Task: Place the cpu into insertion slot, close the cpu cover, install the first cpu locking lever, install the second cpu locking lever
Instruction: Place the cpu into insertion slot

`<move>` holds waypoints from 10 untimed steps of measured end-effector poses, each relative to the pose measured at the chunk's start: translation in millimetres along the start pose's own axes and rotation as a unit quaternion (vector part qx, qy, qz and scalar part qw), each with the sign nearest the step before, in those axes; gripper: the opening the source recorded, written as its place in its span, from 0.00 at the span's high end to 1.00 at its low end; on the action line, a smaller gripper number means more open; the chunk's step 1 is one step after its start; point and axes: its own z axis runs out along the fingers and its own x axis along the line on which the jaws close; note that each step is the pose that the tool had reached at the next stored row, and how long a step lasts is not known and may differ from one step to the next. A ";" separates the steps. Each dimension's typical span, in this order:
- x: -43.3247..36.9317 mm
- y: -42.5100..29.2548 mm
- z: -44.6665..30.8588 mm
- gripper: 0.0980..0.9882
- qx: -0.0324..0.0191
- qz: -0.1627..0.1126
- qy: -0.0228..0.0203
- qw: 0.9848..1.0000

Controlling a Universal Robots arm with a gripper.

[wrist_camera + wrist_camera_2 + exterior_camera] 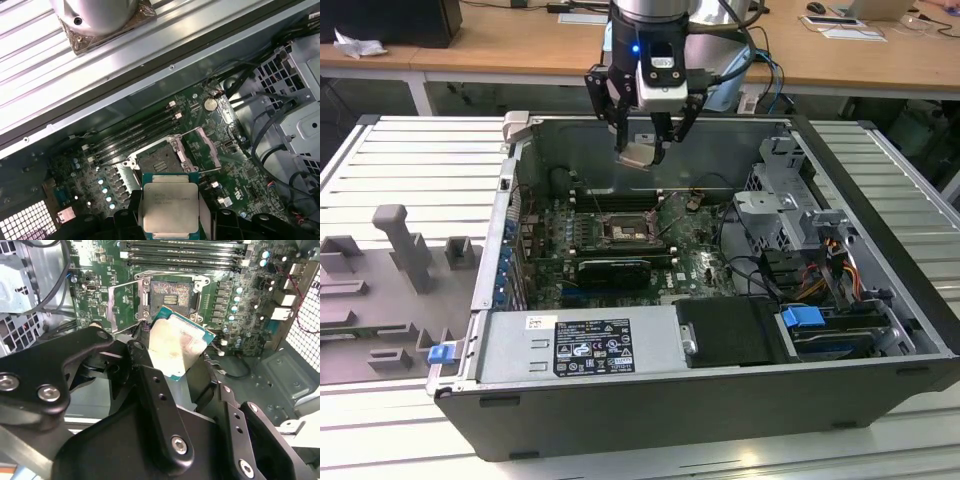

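Note:
My gripper (642,148) hangs over the back of the open computer case, shut on the cpu (638,155), a flat square chip with a pale metal top. In both wrist views the cpu (175,347) (170,207) sits between the black fingers (150,385), held tilted well above the board. The insertion slot (623,232) (170,295) (157,162) lies bare on the green board, its dark centre exposed, below and forward of the chip. The cpu cover (122,307) (202,147) stands swung open beside the slot.
Long black memory slots (182,250) run just behind the socket. A power supply (600,345) fills the case's front and a drive cage (790,210) with cables stands at the exterior view's right. Grey fixtures (400,260) lie outside the case on the left.

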 end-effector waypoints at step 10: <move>-0.1 -0.6 6.3 0.51 0.002 0.057 0.000 0.998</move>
